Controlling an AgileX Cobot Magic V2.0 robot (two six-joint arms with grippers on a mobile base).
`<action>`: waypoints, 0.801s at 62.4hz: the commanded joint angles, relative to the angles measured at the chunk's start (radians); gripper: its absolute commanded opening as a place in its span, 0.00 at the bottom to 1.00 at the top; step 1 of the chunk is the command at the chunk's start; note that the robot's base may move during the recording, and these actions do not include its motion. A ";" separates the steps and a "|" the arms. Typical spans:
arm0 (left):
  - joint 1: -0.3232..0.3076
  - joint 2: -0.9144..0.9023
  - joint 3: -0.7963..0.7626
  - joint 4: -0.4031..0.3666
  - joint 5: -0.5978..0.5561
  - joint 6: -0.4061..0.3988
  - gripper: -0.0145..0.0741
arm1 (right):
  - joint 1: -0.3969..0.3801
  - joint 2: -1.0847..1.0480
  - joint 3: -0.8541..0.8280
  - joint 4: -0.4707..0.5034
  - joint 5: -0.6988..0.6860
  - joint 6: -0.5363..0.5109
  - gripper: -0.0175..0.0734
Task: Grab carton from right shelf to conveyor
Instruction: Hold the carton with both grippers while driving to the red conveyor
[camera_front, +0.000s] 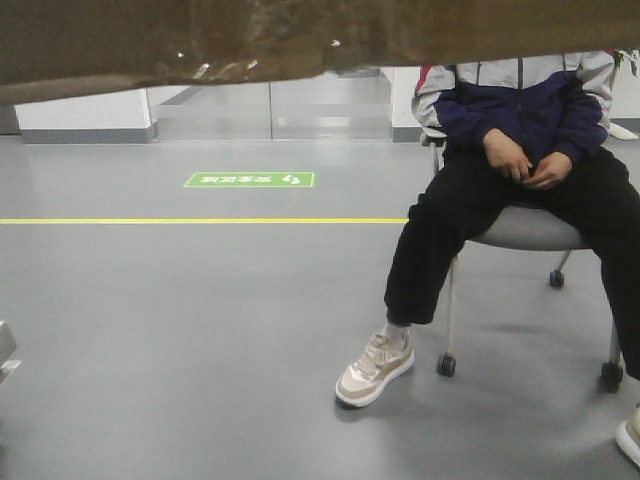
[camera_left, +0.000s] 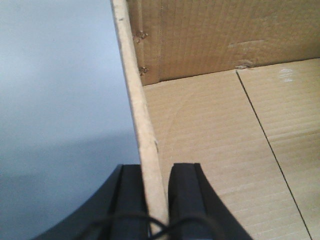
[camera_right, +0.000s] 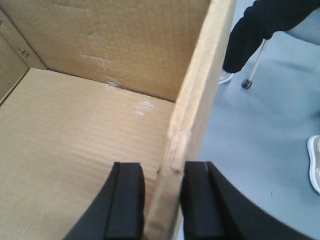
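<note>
Cardboard carton (camera_left: 210, 150) hangs above the floor, its left wall pinched in the left gripper (camera_left: 156, 175) and its right wall clamped by the right gripper (camera_right: 162, 172). Best to move both arms level and together, steering well clear of the seated person (camera_front: 530, 110).

Grey floor (camera_front: 200, 330), yellow line (camera_front: 200, 221), green floor sign (camera_front: 250, 179); seated person (camera_front: 520, 110) on wheeled chair (camera_front: 525, 230), white wall (camera_front: 85, 110)

Tan ribbed carton (camera_left: 210, 150), grey floor (camera_front: 200, 330) with a yellow stripe (camera_front: 200, 221).
</note>
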 joint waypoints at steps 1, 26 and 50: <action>0.000 -0.011 -0.002 0.022 -0.024 0.006 0.14 | 0.000 -0.018 -0.005 0.009 -0.031 -0.026 0.12; 0.000 -0.011 -0.002 0.030 -0.024 0.006 0.14 | 0.000 -0.018 -0.005 0.009 -0.031 -0.026 0.12; 0.000 -0.011 -0.002 0.051 -0.024 0.006 0.14 | 0.000 -0.018 -0.005 0.009 -0.033 -0.026 0.12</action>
